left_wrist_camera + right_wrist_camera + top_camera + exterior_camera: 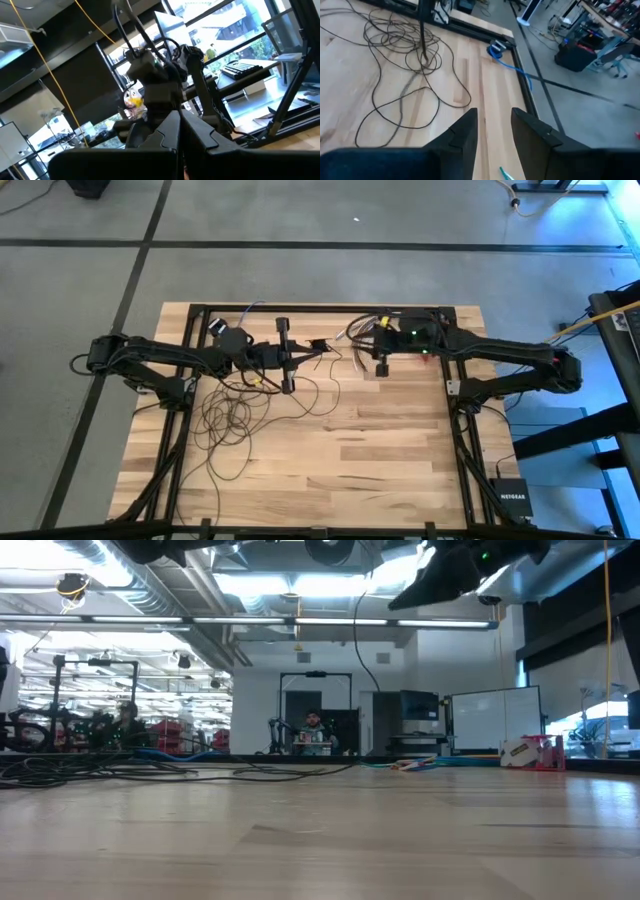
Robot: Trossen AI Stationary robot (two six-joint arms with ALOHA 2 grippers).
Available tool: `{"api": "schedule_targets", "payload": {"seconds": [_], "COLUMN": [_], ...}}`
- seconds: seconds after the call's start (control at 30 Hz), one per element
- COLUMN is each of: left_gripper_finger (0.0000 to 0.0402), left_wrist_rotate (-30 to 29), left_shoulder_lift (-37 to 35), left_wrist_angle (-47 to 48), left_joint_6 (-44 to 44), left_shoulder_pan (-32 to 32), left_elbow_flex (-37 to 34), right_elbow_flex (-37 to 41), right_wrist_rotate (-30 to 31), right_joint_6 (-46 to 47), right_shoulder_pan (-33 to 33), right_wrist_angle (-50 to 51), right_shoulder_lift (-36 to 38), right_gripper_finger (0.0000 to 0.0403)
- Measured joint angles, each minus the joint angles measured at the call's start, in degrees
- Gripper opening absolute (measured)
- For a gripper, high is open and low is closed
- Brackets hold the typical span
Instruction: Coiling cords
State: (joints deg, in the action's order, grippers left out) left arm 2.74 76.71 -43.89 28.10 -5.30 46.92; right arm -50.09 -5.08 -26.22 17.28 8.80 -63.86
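The cords (230, 415) lie as a loose tangle of thin dark loops on the left half of the wooden table, and they also show in the right wrist view (400, 45). One strand (422, 30) rises straight up out of the tangle. My left gripper (320, 346) is shut and hangs above the table's far middle, tipped slightly upward. My right gripper (368, 358) faces it from the right, also raised. Its fingers stand open (495, 125) with bare wood and a small teal item showing between them. My left gripper is shut on the cords, but its own fingers (170, 135) hide the place of contact. A strand (356, 610) hangs slack below it down toward the tangle. Most of the cord rests on the table.
A short bundle of multicoloured wires (365, 325) sits by the right arm at the far edge. A blue cable (495, 50) lies at the table's far corner. The black frame (300, 308) runs along the far edge. Bare wood (380, 450) fills the near right. A person (315, 730) sits far behind.
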Motion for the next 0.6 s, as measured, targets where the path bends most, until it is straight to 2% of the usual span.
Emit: {"api": "schedule_targets", "payload": {"seconds": [0.1,0.3,0.6], "left_gripper_finger": [0.0001,0.0001,0.0001], "left_wrist_rotate": [0.00,0.00,0.00], "left_shoulder_lift": [0.00,0.00,0.00], "left_wrist_angle": [0.15,0.84,1.27], "left_joint_6": [-0.15,0.09,0.88], "left_shoulder_pan": [0.00,0.00,0.00], "left_elbow_flex": [0.00,0.00,0.00], "right_elbow_flex": [0.04,0.14,0.15], "right_wrist_rotate": [-0.28,-4.94,-5.01], "right_joint_6": [0.00,-0.39,-0.55], "right_shoulder_pan": [0.00,0.00,0.00], "right_wrist_angle": [0.20,-2.57,-4.30], "right_shoulder_lift": [0.97,-1.15,-5.12], "right_gripper_finger": [0.0122,0.0122,0.0122]}}
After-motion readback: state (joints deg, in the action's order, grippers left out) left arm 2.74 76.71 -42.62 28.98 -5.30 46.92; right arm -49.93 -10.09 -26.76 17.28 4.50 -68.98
